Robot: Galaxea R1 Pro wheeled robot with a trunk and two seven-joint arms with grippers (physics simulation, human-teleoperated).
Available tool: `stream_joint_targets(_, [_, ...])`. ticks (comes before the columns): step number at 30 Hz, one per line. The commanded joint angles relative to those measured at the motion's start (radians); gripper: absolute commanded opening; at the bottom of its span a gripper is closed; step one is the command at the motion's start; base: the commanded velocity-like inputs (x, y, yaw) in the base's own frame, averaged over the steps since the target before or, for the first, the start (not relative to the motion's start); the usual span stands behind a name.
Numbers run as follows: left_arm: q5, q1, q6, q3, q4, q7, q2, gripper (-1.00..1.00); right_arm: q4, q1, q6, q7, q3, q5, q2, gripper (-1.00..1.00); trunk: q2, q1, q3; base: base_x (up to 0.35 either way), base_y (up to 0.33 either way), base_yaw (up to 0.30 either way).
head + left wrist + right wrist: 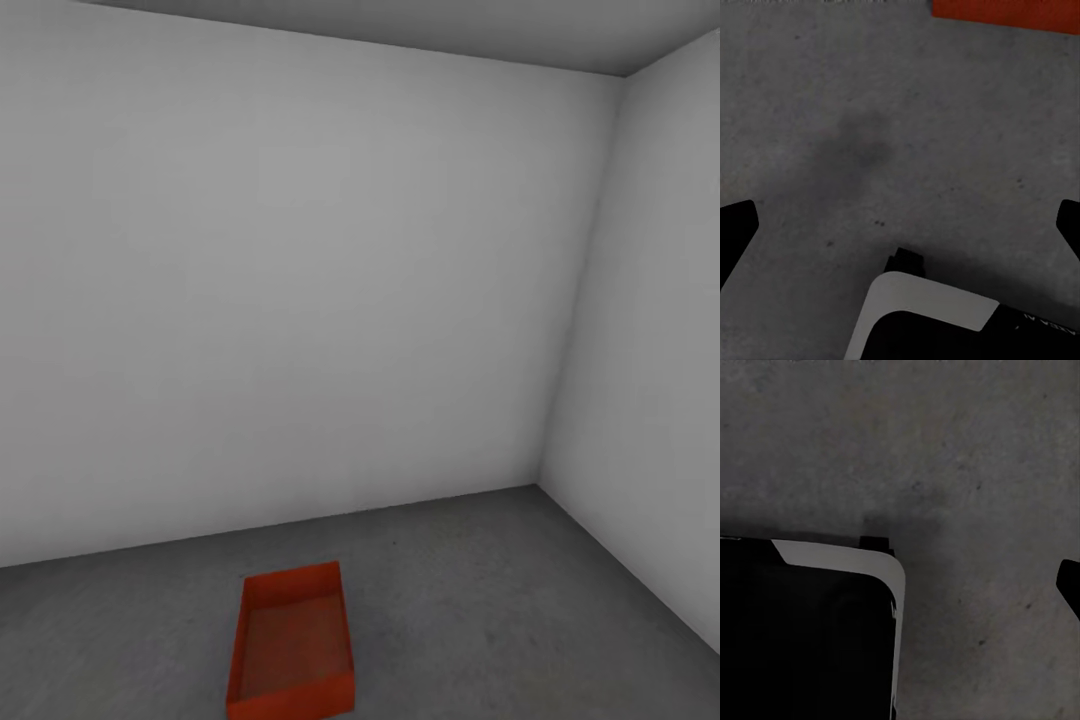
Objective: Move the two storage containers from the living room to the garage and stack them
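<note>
One orange-red open-top storage container point(292, 645) sits empty on the garage's dark grey floor point(480, 600), low in the head view, a short way from the white back wall. A strip of its wall point(1009, 13) shows at the edge of the left wrist view. My left gripper point(900, 225) hangs open above bare floor beside the container, its black fingertips point(736, 229) spread wide with nothing between them. My right gripper point(900, 589) is over bare floor too. One of its fingertips point(1069, 585) shows far out at the picture's edge, so it looks open and empty. The living room is out of view.
Plain white walls meet in a corner point(560, 400) at the back right. My own black and white base point(817, 622) point(937, 315) stands on the floor under both wrists. Grey concrete stretches to the right of the container.
</note>
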Motion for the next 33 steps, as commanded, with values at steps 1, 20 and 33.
stream_joint_targets(1, [0.0, -0.001, -0.003, 0.007, 0.001, 0.001, 0.0, 1.0, 0.003, -0.001, -0.006, -0.001, 0.009, -0.008, 0.001, 1.0, -0.001, 0.0, -0.001, 0.0, 0.0, 0.0])
stream_joint_targets(20, [0.0, -0.001, -0.003, 0.007, 0.001, 0.001, 0.0, 1.0, 0.003, -0.001, -0.006, -0.001, 0.009, -0.008, 0.001, 1.0, -0.001, 0.0, -0.001, 0.0, 0.0, 0.0])
stream_joint_targets(33, [0.0, -0.001, -0.003, 0.007, 0.001, 0.001, 0.0, 1.0, 0.003, -0.001, -0.006, 0.0, 0.009, -0.072, -0.001, 1.0, -0.001, 0.0, -0.001, 0.0, 0.0, 0.0])
